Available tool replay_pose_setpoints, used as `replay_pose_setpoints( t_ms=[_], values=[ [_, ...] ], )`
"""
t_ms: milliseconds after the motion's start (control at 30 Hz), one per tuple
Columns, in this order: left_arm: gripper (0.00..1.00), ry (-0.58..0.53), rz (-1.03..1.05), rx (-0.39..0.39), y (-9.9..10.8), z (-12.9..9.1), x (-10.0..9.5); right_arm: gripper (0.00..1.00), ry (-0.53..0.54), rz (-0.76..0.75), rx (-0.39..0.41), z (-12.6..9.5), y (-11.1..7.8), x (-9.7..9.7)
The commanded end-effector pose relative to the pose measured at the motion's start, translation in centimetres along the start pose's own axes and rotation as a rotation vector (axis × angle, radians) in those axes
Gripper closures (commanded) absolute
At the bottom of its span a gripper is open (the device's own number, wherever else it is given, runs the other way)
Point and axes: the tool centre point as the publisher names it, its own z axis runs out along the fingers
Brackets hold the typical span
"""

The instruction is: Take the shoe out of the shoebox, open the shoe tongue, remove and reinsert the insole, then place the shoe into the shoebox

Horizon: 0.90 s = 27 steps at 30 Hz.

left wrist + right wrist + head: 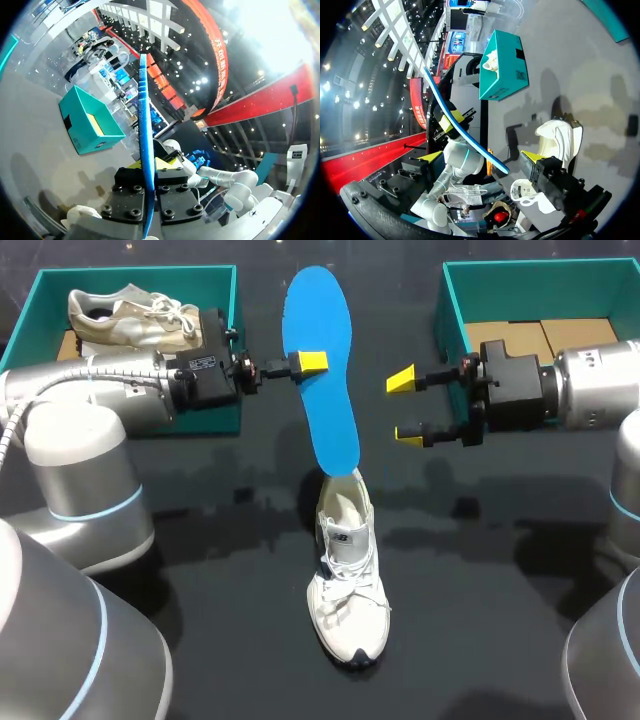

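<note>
Blue insole [322, 360] is hanging upright over the middle of the worktop [200, 540], toward its far edge, with its lower tip in the air well above the heel of the white shoe [348, 585], which is standing near the middle of the front edge. The left fingers [312, 362] are pinching the insole's edge. The right fingers [402, 380] are standing spread just beside the insole, apart from it. One teal shoebox [130, 273] is sitting at the far left corner, holding a second shoe [130, 320]; another shoebox [540, 267] is sitting at the far right corner

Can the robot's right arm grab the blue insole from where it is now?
Probably yes. The right gripper is open and faces the blue insole, and nothing stands between them. The left gripper holds the insole up.
</note>
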Motion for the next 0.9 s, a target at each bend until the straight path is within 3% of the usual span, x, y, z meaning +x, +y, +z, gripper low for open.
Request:
replay_pose_setpoints(
  t_ms=[33,333,900],
  values=[
    [1.00,0.019,0.108,0.001,-0.25,-0.06,-0.43,0.00,-0.002,0.000,0.000,0.11,0.00,0.02],
    [1.00,0.113,0.337,-0.023,-0.63,-0.51,0.09,0.00,-0.002,0.000,0.000,0.11,0.00,0.02],
    [1.00,0.124,0.384,-0.004,-0.74,-0.94,0.49,0.00,-0.002,0.000,0.000,0.11,0.00,0.02]
  ],
)
